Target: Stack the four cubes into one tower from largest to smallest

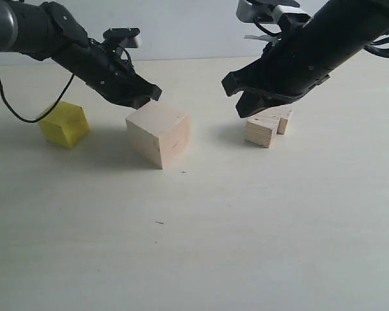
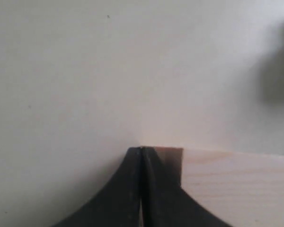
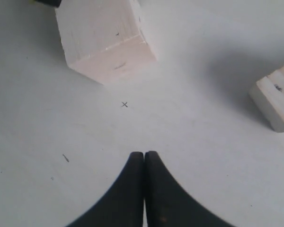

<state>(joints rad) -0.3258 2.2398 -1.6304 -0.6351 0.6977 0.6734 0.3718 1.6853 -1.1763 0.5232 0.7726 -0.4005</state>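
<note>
Since none of the four cubes is sitting on another yet, the tower is not begun and both grippers are hanging empty. Left gripper point(image 1: 153, 94) is pushing low against the back-left side of the large pale cube point(image 1: 159, 133), jaws pressed together with nothing between them. The left wrist view is showing the closed tips right at that cube's edge. Right gripper point(image 1: 246, 107) is hovering to the right of the large pale cube, jaws also together and gripping nothing.

Yellow cube point(image 1: 64, 124) is lying left of the large pale cube, well apart from it. Grain-lined cube point(image 1: 262, 130) is resting right of the large pale cube, under the right gripper. The small pale cube point(image 1: 282, 119) is sitting behind it, touching or just beside; it is partly hidden, so I cannot tell which.

The large pale cube is probably serving as the base where it is being pushed. That is making the yellow cube the likely next pick, with the jaws needing to open first.
</note>
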